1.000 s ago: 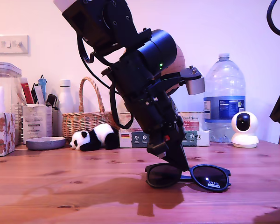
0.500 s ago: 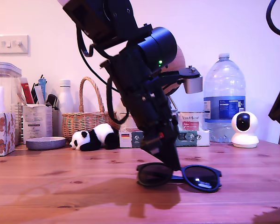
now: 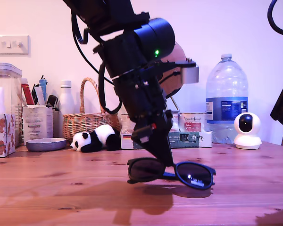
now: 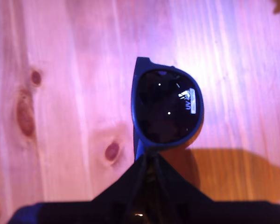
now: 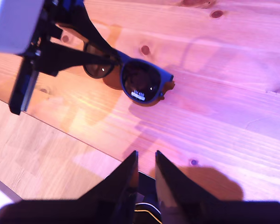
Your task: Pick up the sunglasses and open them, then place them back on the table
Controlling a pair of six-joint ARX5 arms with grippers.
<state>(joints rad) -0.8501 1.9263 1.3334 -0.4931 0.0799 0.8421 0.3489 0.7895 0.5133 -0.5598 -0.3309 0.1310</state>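
Observation:
Dark blue sunglasses [image 3: 194, 175] with dark round lenses hang just above the reddish wooden table [image 3: 61, 188], a white sticker on the lens toward the exterior view's right. My first gripper [image 3: 166, 160] is shut on the sunglasses [image 4: 168, 112] at the bridge between the lenses, and the arm leans down from the exterior view's upper left. No temple arm sticks out from the frame. The second wrist view looks at the sunglasses [image 5: 144, 81] from a distance. There my second gripper [image 5: 145, 161] has its fingers close together with nothing between them.
Along the back of the table stand a wicker basket [image 3: 87, 120], a toy panda [image 3: 94, 139], flat boxes [image 3: 191, 136], a large water bottle [image 3: 226, 99] and a white camera [image 3: 247, 131]. A tissue box [image 3: 2, 134] and a bowl [image 3: 45, 143] sit at the exterior view's left.
My first gripper has carried the sunglasses toward the exterior view's left and lifted them slightly off the table, tilting them.

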